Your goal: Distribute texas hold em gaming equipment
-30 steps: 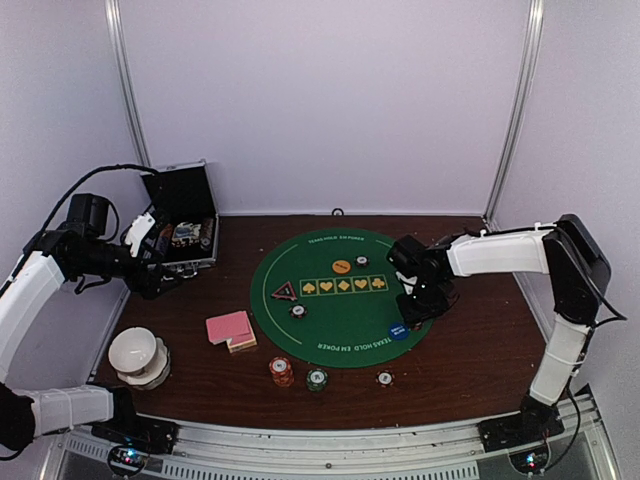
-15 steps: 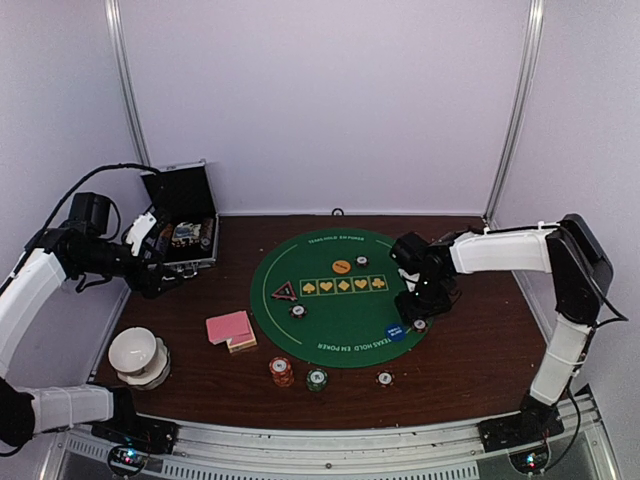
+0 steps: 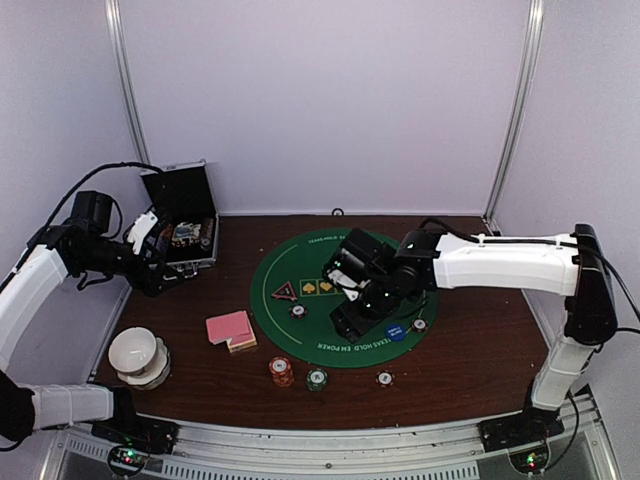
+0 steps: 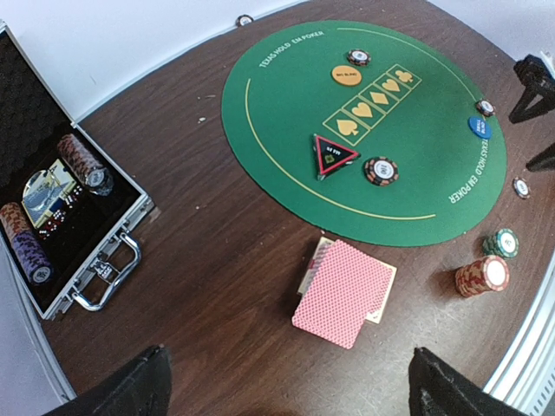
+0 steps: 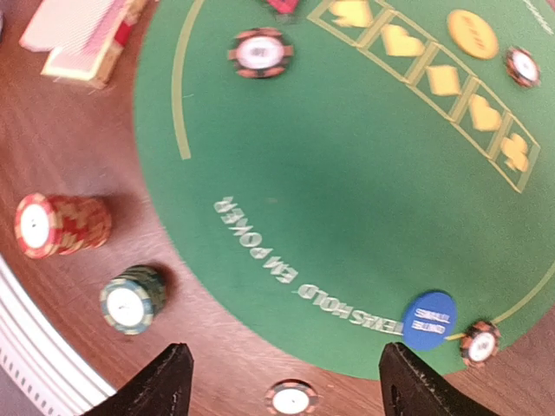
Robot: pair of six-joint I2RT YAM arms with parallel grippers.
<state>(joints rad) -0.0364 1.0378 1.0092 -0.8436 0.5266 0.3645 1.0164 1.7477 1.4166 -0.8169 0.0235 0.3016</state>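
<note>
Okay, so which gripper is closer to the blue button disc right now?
Right. The right gripper hovers over the green mat just beside the blue button disc; the left gripper is far off by the open case.

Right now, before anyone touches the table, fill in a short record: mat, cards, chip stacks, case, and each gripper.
Mat: green mat, round, printed with card suits.
Cards: pink-backed cards, face down, beside the mat on the left arm's side.
Chip stacks: red stack and green stack, side by side, off the mat's near edge.
Case: black case, open, far left, chips inside.
Left gripper: open, empty.
Right gripper: open, empty, over the mat.
</note>
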